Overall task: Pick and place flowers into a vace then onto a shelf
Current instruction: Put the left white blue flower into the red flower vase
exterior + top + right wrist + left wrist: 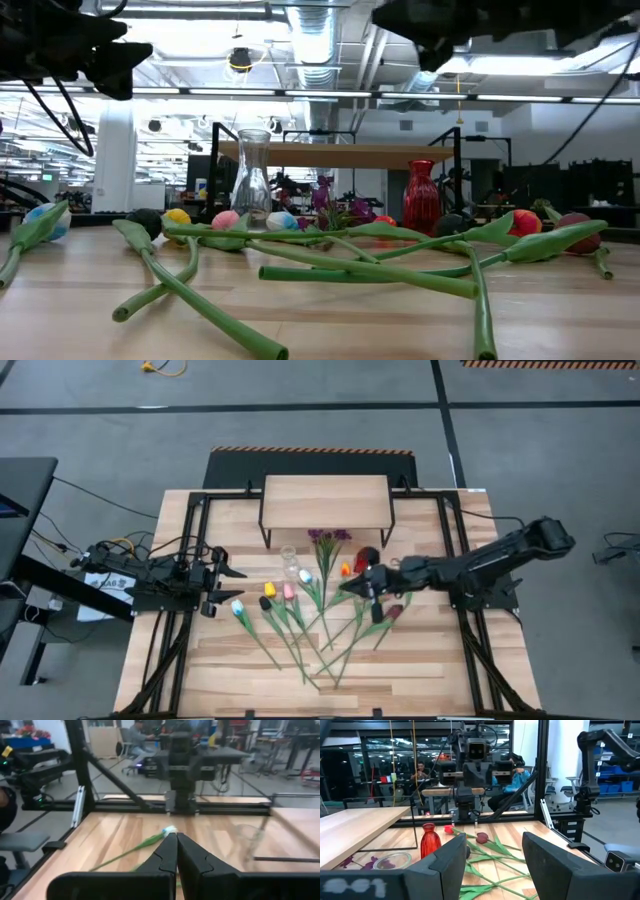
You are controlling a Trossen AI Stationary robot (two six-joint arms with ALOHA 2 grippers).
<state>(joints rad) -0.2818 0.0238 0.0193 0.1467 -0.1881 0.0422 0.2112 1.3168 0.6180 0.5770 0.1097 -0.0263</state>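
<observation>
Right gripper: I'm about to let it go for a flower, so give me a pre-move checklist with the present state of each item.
1. Right gripper empty: ok, shut on nothing.
2. Right gripper open for a grasp: not ok, fingers are together.
3. Flowers reachable: ok, lying loose on the table, none in a vase.
4. Clear vase upright: ok.
5. Red vase upright: ok.
6. Left gripper out of the way: ok, open at the table's left side.

Robotics lab or workshop: slatted wooden table (200, 660) on grey concrete floor, exposed ceiling ducts (320, 40) above it, black metal frames and seated people (512, 775) at workstations beyond it.
</observation>
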